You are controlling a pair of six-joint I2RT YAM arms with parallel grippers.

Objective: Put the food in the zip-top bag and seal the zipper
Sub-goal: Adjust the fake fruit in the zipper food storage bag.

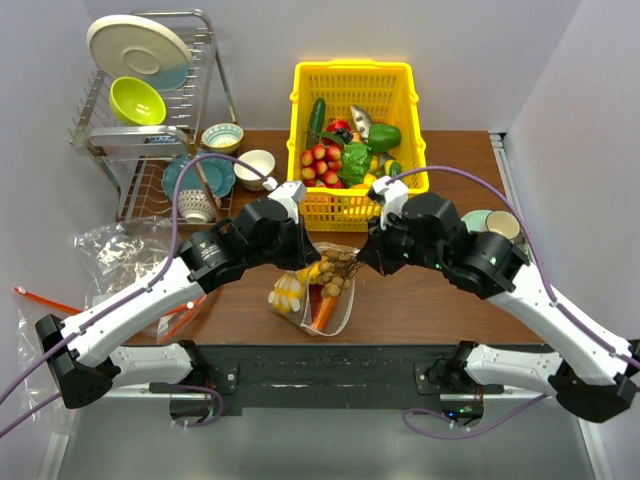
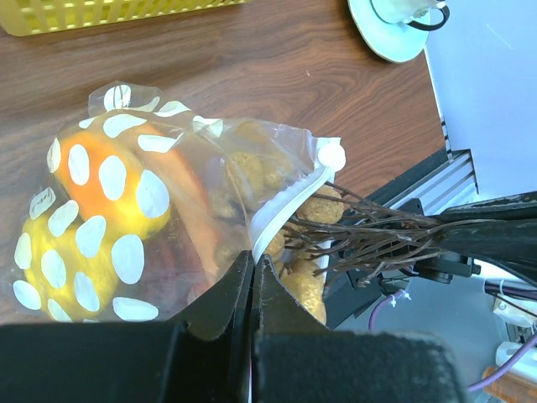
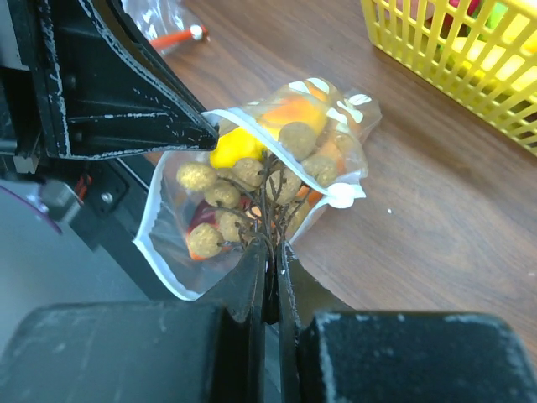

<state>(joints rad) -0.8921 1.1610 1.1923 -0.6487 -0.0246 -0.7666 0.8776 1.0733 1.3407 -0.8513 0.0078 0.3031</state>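
Note:
The dotted zip-top bag (image 1: 335,315) lies near the table's front edge, mouth open. It holds a carrot (image 1: 322,310) and rounded yellow and orange-yellow food pieces. My left gripper (image 2: 253,257) is shut on the bag's mouth edge, at the whitish zipper (image 2: 285,201). My right gripper (image 3: 270,245) is shut on the stems of the brown berry cluster (image 3: 226,193). The cluster hangs in the bag's mouth (image 3: 159,252), with some berries inside and the stems sticking out. Both grippers (image 1: 305,255) (image 1: 360,262) meet over the bag in the top view.
A yellow basket (image 1: 300,120) of toy produce stands just behind the bag. A dish rack (image 1: 205,60) with plates and bowls is at the back left. Clear bags with red-orange strips (image 1: 120,250) lie at the left. A cup on a saucer (image 1: 500,222) sits at the right.

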